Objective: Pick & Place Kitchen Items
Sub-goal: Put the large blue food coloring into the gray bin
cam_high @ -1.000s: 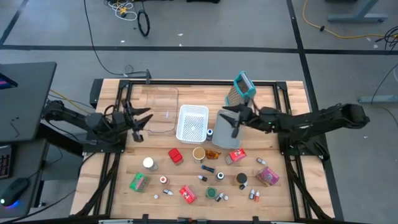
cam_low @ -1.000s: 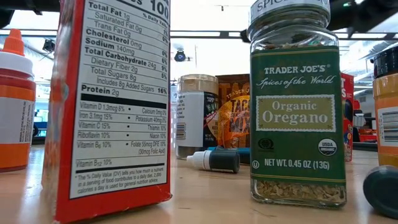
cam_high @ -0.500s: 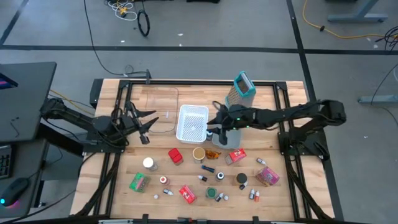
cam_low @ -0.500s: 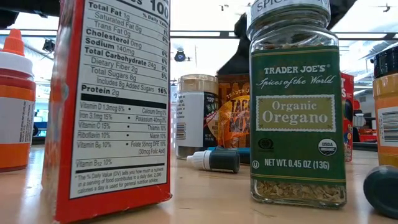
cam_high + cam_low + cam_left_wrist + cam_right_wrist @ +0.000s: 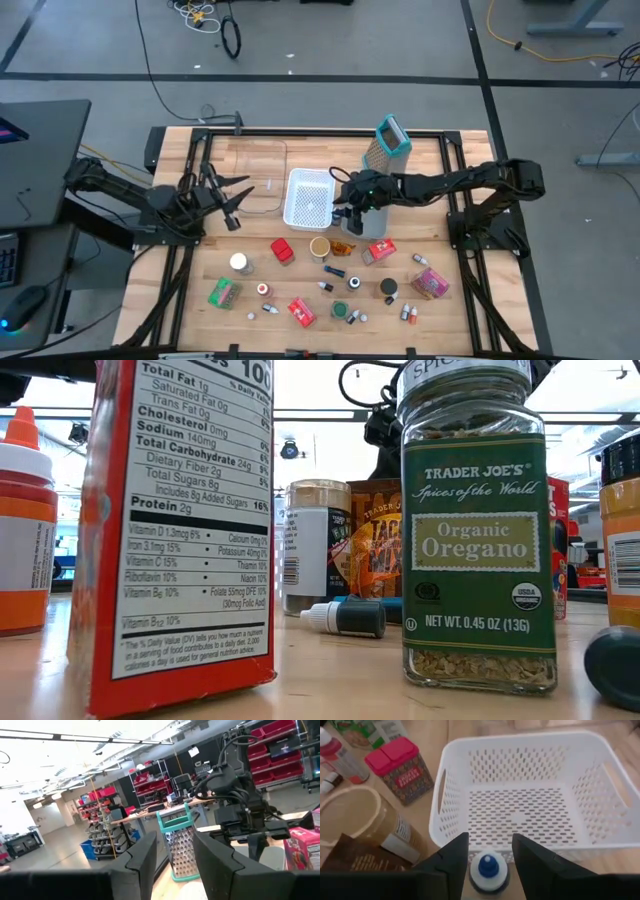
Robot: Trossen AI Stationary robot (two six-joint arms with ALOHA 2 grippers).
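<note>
Many small kitchen items lie on the near half of the table: a red box (image 5: pixel 282 249), a tan-lidded jar (image 5: pixel 320 247), a brown packet (image 5: pixel 343 247), red packets (image 5: pixel 380 250), a green packet (image 5: pixel 224 292) and a pink packet (image 5: pixel 431 283). A small white bottle with a blue cap (image 5: pixel 489 869) stands by the white basket's (image 5: pixel 310 198) near right corner. My right gripper (image 5: pixel 489 862) is open above it, one finger on each side. My left gripper (image 5: pixel 236 203) is open, in the air beside the clear bin (image 5: pixel 255 175).
The teal-topped grater (image 5: pixel 388 145) stands at the far edge, behind my right arm. A grey bin (image 5: pixel 372 212) is mostly covered by that arm. In the low view an oregano jar (image 5: pixel 478 530), a red box (image 5: pixel 180 520) and a lying dropper bottle (image 5: pixel 345 618) fill the foreground.
My right gripper has moved toward the table's left, from over the grey bin to the white basket's near right corner, above the blue-capped bottle. My left gripper has shifted a little toward the table's right. No item has moved.
</note>
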